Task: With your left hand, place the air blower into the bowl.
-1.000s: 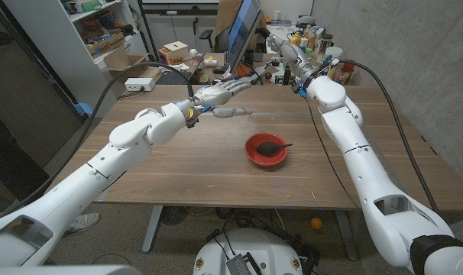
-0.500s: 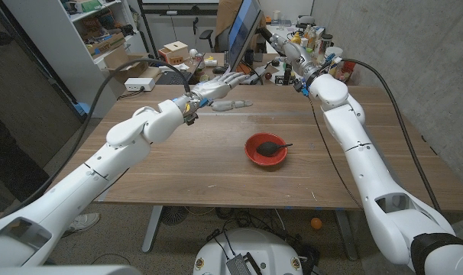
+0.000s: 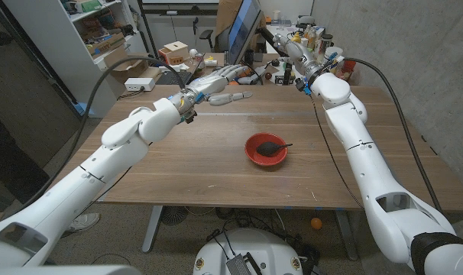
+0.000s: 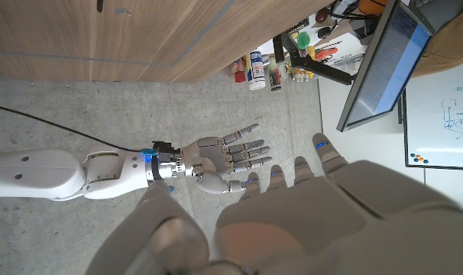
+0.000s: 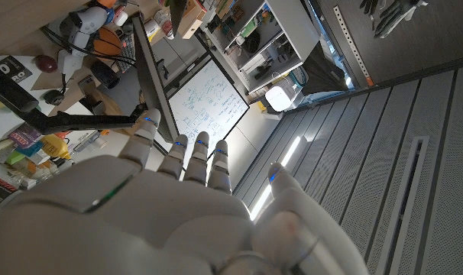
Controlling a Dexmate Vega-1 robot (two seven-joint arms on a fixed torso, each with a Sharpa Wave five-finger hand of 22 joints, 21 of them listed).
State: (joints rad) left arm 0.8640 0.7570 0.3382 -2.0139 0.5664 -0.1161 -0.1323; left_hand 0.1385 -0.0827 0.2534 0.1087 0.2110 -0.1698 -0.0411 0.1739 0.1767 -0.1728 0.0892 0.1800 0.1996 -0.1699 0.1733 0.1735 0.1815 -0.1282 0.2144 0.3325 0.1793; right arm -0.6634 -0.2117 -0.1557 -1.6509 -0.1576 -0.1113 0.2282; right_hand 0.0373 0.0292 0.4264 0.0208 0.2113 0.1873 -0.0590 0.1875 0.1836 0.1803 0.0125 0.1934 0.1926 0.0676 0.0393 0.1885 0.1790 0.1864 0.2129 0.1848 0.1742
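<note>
A red bowl [image 3: 256, 155] stands on the wooden table [image 3: 178, 160], right of its middle. The black air blower [image 3: 271, 144] lies inside the bowl, its thin nozzle over the right rim. My left hand [image 3: 220, 80] hovers over the table's far edge, well away from the bowl, fingers spread and holding nothing. The left wrist view shows the palm of that hand [image 4: 315, 206]. My right hand [image 3: 281, 42] is raised beyond the far edge, and the left wrist view shows it [image 4: 220, 160] with fingers apart and empty. Its palm [image 5: 163, 198] shows in the right wrist view.
A monitor [image 3: 243, 30] stands behind the table's far edge, with bottles and small clutter [image 3: 308, 38] to its right. A cardboard box [image 3: 173, 53] and a white box [image 3: 140, 82] sit at the back left. Shelves [image 3: 94, 30] stand far left.
My left hand has lifted. The right hand has shifted slightly to the right. Bowl and blower have stayed put.
</note>
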